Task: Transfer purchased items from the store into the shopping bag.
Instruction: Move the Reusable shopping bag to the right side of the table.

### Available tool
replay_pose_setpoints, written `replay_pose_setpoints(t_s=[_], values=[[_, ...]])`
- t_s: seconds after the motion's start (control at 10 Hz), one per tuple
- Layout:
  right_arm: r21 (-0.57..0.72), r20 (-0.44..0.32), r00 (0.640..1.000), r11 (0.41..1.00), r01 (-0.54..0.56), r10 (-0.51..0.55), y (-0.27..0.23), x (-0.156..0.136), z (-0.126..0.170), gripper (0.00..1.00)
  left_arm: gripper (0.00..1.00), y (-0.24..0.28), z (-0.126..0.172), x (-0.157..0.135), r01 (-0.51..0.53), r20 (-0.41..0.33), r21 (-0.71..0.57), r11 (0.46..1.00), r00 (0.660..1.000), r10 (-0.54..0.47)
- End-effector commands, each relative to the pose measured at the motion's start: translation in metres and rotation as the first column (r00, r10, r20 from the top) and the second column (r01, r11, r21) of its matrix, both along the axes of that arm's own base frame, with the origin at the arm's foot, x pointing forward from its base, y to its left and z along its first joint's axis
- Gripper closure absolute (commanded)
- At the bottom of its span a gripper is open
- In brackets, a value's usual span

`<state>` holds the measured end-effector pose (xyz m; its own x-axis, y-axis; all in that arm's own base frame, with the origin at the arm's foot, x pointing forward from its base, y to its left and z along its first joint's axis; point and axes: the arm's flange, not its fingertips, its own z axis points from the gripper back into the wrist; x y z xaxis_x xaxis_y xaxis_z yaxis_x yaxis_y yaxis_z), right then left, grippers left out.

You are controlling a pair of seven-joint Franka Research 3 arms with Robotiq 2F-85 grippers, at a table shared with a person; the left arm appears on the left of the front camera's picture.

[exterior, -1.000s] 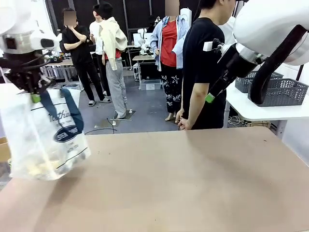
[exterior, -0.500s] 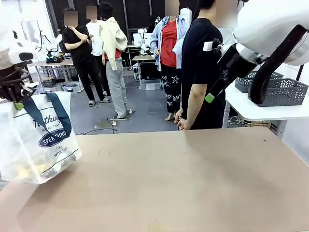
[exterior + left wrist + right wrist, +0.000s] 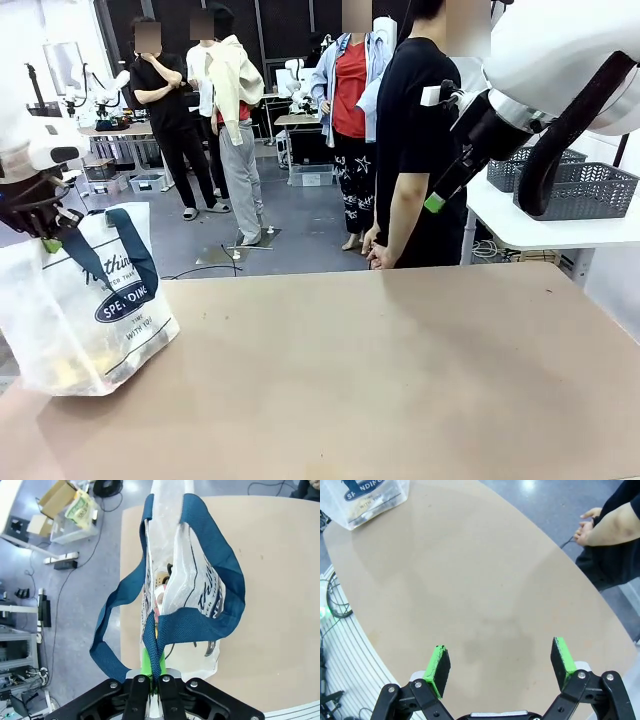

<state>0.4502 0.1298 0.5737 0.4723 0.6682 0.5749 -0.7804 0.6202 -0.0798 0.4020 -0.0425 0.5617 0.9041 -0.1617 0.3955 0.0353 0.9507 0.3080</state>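
At the far left edge of the bench (image 3: 400, 380), we see the left gripper (image 3: 48, 243) with its jaws clenched on both navy handles (image 3: 155, 640) of the bag (image 3: 85, 315). The bag's base sits at the bench's left corner, partly over the edge, its logo facing the middle. Pale-yellow items (image 3: 75, 368) lie dimly visible in its bottom; from the left wrist we see into the open mouth, though the contents (image 3: 161, 587) are unclear. To the right of the bag, the brown bench top runs bare all the way to its right edge. A person (image 3: 415, 140) in black stands at the far side, hands low. At upper right we find the right gripper (image 3: 501, 667) raised well above the bench, its jaws released and spread wide, grasping nothing.
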Motion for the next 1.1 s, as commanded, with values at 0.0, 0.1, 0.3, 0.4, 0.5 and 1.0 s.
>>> replay_pose_setpoints(t_s=[0.0, 0.1, 0.3, 0.4, 0.5, 1.0], values=[[-0.009, -0.013, 1.0, 1.0, 0.014, -0.014, 0.002, -0.001, 0.0, 0.0, 1.0, -0.005, -0.006, -0.012, -0.016, 0.024, 0.003, 1.0, 1.0, 0.016], [-0.009, -0.013, 1.0, 1.0, 0.014, -0.014, 0.002, -0.001, 0.0, 0.0, 1.0, 0.0, 0.0, 0.0, 0.0, 0.0, 0.0, 1.0, 1.0, 0.0], [-0.009, -0.013, 1.0, 1.0, 0.014, -0.014, 0.002, -0.001, 0.0, 0.0, 1.0, 0.0, 0.0, 0.0, 0.0, 0.0, 0.0, 1.0, 1.0, 0.0], [-0.009, -0.013, 1.0, 1.0, 0.014, -0.014, 0.002, -0.001, 0.0, 0.0, 1.0, 0.0, 0.0, 0.0, 0.0, 0.0, 0.0, 1.0, 1.0, 0.0], [-0.009, -0.013, 1.0, 1.0, 0.014, -0.014, 0.002, -0.001, 0.0, 0.0, 1.0, 0.0, 0.0, 0.0, 0.0, 0.0, 0.0, 1.0, 1.0, 0.0], [-0.009, -0.013, 1.0, 1.0, 0.014, -0.014, 0.002, -0.001, 0.0, 0.0, 0.34, -0.007, 0.004, 0.003, -0.001, -0.011, 0.011, 1.0, 1.0, 0.001]])
